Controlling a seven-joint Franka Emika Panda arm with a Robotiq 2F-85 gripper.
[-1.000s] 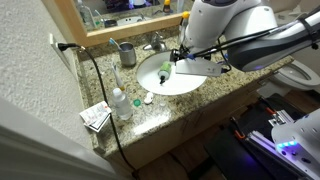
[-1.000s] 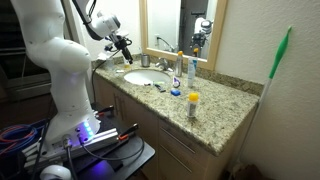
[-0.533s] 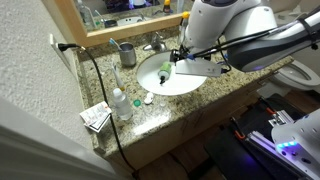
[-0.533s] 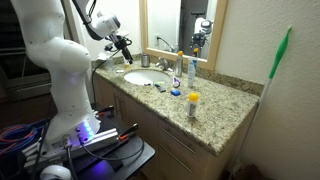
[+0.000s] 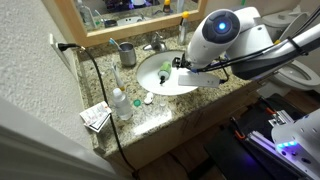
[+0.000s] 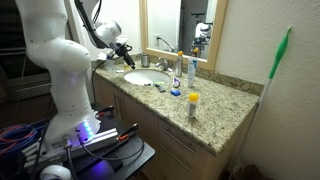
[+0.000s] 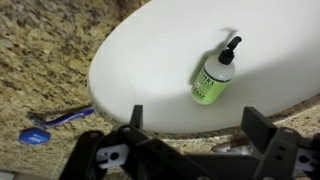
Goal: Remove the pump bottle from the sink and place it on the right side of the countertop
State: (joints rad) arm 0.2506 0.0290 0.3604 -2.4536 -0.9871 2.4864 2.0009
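the pump bottle [image 7: 213, 80] lies on its side in the smooth white oval sink [image 7: 150, 50]. it has a black pump head and a green label whose writing is too small to read. since the earlier frame the arm has swung lower over the basin. the pincer [image 7: 193, 116] hangs wide open above the bottle, gripping nothing. a blue toothbrush [image 7: 62, 118] lies on the speckled granite counter [image 7: 50, 50].

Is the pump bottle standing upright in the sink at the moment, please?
No, in the wrist view the pump bottle lies on its side on the floor of the white sink basin.
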